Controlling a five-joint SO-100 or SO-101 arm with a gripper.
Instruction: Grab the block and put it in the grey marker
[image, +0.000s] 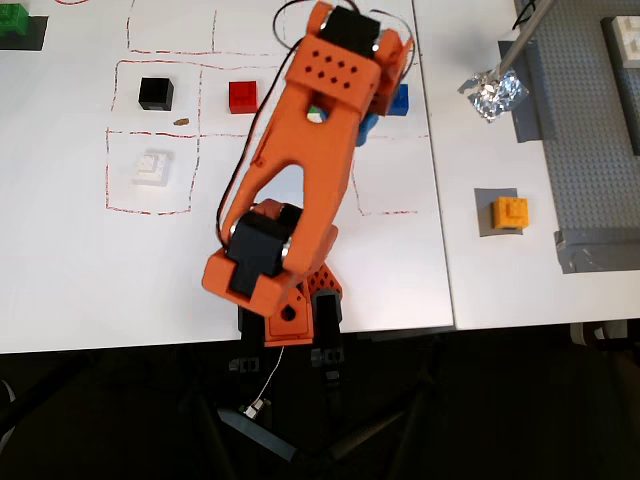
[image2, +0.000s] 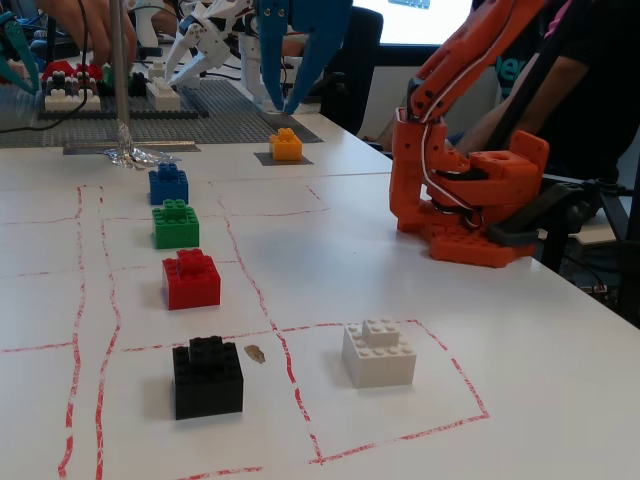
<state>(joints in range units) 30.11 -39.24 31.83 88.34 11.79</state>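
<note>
Since the jaws hang well apart with nothing between them, their two blue fingers (image2: 318, 30) spread wide high in the fixed view, the grasping part of the job looks finished. They are raised clear of the table (image: 60, 250). In the overhead view they are almost wholly hidden under the orange printed arm (image: 310, 150), which reaches over the row of bricks.

The small orange-yellow studded block (image: 510, 213) sits squarely on the flat dark grey square of tape, the grey marker (image: 483, 200), well apart from the jaws. A rim of grey shows beside it in both views, and in the fixed view it stands upright on the patch (image2: 286, 145). I judge the placing done, with only a clean withdrawal left.

To do that well, hold the jaws open and high while the arm folds toward its base, since the small blue studded brick (image2: 168, 184) and the green studded brick (image2: 176, 224) lie near their path. Lowering only once past the row would avoid nudging either, or the red studded brick (image: 243, 97) beside them. Any swing back toward the marker risks knocking the block off its patch.

Further out, a crumpled foil piece (image: 492, 92) lies by the long grey studded baseplate (image: 590, 130), far from the arm's route.
</note>
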